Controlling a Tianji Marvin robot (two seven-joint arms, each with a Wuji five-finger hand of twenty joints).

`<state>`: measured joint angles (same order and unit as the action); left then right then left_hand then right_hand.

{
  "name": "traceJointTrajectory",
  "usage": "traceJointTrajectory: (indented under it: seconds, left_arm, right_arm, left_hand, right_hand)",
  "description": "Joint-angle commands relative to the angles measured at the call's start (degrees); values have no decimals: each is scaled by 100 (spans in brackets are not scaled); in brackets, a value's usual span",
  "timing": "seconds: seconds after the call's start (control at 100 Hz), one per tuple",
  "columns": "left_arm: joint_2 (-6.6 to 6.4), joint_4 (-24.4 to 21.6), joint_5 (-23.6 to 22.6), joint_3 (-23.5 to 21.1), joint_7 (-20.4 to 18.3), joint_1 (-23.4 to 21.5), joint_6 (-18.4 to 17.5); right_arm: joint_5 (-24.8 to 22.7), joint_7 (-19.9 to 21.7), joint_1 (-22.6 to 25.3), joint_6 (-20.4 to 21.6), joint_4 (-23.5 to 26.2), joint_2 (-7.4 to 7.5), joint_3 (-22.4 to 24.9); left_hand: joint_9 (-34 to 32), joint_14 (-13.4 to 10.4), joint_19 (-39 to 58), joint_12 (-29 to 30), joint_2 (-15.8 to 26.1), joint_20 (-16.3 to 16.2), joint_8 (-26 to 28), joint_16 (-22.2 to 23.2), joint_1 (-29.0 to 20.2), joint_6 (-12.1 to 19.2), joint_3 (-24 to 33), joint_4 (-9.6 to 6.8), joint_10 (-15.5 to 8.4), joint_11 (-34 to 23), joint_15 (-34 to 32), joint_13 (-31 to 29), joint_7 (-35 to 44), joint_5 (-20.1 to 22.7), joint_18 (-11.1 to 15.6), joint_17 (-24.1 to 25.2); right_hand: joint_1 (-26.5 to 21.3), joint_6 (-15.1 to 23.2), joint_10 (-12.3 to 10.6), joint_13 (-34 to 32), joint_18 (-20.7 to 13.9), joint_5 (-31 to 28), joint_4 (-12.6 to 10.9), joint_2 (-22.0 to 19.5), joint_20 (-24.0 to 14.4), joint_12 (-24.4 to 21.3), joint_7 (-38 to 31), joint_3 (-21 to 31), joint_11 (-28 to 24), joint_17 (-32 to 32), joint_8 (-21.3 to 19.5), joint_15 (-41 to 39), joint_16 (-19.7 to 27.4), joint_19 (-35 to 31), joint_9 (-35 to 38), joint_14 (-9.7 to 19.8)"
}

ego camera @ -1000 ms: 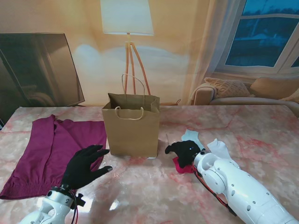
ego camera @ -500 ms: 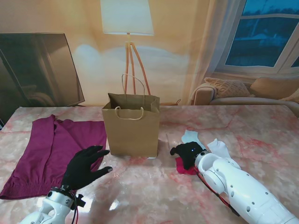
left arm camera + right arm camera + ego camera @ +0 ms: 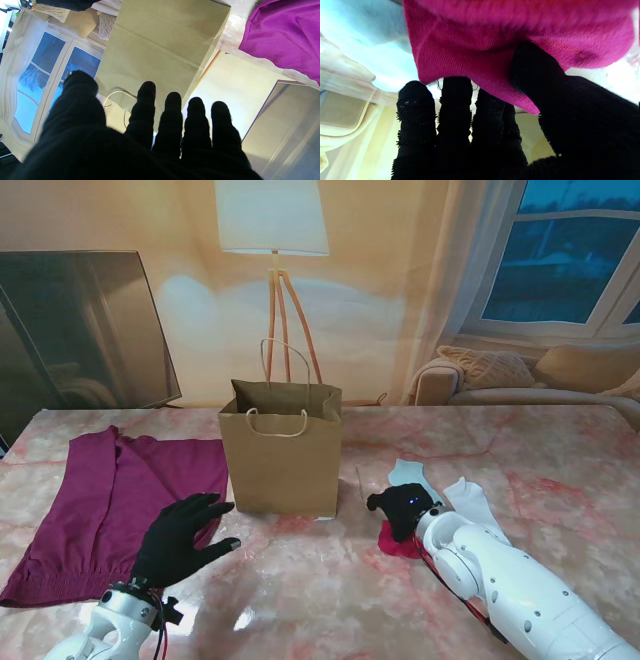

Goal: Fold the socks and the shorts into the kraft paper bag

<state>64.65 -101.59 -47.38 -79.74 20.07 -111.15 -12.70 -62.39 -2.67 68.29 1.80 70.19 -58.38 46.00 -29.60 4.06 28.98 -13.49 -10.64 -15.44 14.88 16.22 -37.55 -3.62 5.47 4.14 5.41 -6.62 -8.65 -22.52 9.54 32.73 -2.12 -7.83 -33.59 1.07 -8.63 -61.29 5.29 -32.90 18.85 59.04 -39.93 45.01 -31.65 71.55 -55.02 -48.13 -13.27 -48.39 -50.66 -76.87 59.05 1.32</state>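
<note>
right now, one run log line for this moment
stage: sock pickup | right hand: pinching pink sock beside white sock | left hand: open, idle, near shorts | kraft paper bag: upright, open

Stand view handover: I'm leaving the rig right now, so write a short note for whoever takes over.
Left hand: open, fingers spread, palm down beside the near edge of the shorts, holding nothing.
Right hand: on the pink sock; the right wrist view shows the knit between thumb and fingers, so it appears gripped.
White socks lie on the table just beyond that hand.
Kraft paper bag stands upright and open between the hands.
Done: nothing visibly folded or bagged.
Left: fold the socks and shorts, put them in the bag.
</note>
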Motion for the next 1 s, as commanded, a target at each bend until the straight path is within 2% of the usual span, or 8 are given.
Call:
traceJointTrajectory:
  seconds: [0.0, 0.07, 0.14, 0.3, 0.41, 0.52, 0.71, 0.99]
  left_arm:
    - [8, -5, 27, 2, 35, -40, 4]
    - [9, -1, 32, 1, 35, -39, 1]
    - [7, 2, 36, 1, 22, -38, 1]
    - [8, 21, 50, 8, 19, -23, -16]
    - [15, 31, 63, 4, 51, -27, -31]
    - [12, 27, 63, -15, 35, -33, -38]
    - [17, 35, 80, -49, 46, -52, -63]
    - [18, 19, 66, -122, 54, -82, -113]
  right_arm:
    - [-28, 91, 94, -24, -108, -24, -46]
    - [-80, -131, 96, 22, -140, -32, -42]
    - [-146, -43, 180, 109, 4, -16, 81]
    - [-394, 177, 460, 330, 475, 22, 491]
    - [-575, 265, 682, 377, 846, 26, 796]
    - [-445, 165, 805, 443, 1072, -31, 1029]
    - [-204, -117, 932, 378, 1431, -142, 1357]
    - [217, 245, 1135, -24, 2498, -264, 2058]
  left_hand:
    - [128, -192, -79, 57, 173, 21, 66, -56, -128, 92, -176, -311, -183, 104, 82, 135, 37, 81, 111, 46]
    - [137, -187, -82, 60, 174, 22, 64, -57, -134, 86, -174, -311, -174, 106, 84, 141, 34, 73, 105, 46]
    - [133, -191, -76, 60, 186, 19, 66, -56, -126, 94, -177, -310, -174, 102, 81, 137, 43, 90, 107, 37]
    - [137, -193, -64, 61, 222, 13, 66, -57, -114, 97, -186, -309, -179, 101, 82, 146, 44, 85, 117, 29]
    - [128, -193, -57, 61, 234, 9, 68, -55, -114, 96, -196, -309, -180, 99, 78, 137, 49, 98, 102, 30]
    - [125, -194, -58, 61, 251, 9, 67, -56, -115, 95, -203, -311, -190, 99, 78, 136, 48, 99, 113, 36]
    - [122, -196, -53, 62, 249, 6, 66, -55, -124, 98, -216, -313, -188, 99, 76, 129, 46, 95, 104, 32]
    - [115, -208, -68, 61, 247, 13, 67, -57, -128, 104, -232, -315, -177, 98, 82, 132, 49, 96, 106, 57]
  right_hand:
    - [-121, 1033, -174, -452, 186, -1577, 220, 328, 210, 266, -1428, -39, -182, -366, -330, -268, -263, -437, 483, -100]
    - [-46, 2383, -262, -738, 216, -2369, 267, 371, 337, 452, -3039, -36, -274, -630, 78, -332, -285, -552, 828, -42]
    - [-27, 2685, -311, -472, 191, -2501, 221, 125, 344, 840, -3097, -35, -346, -420, -369, -266, -386, -380, 602, -2]
    - [157, 2831, -277, 301, 286, -2195, 105, -516, 273, 845, -2709, -155, 293, -45, -1287, 227, -177, -144, -240, -182]
    - [274, 2708, 231, -105, 234, -2038, 58, -816, 387, -1284, -2428, -161, 1913, -323, -1709, 1334, 1007, -375, -575, -330]
    - [141, 2410, 617, -1253, 153, -2050, 64, -657, 1222, -2608, -2553, -4, 2040, -1421, -1709, 1381, 1875, -958, 929, -504]
    - [-186, 2398, 672, -1413, -137, -2271, 45, -312, 1306, -2446, -2693, 140, 1698, -1592, -1468, 3, 1682, -1429, 1482, -483]
    - [-204, 2362, 593, -1397, -216, -2373, 43, -278, 1433, -2196, -2661, -2, 1803, -1564, -1291, -104, 1737, -1293, 1554, -473]
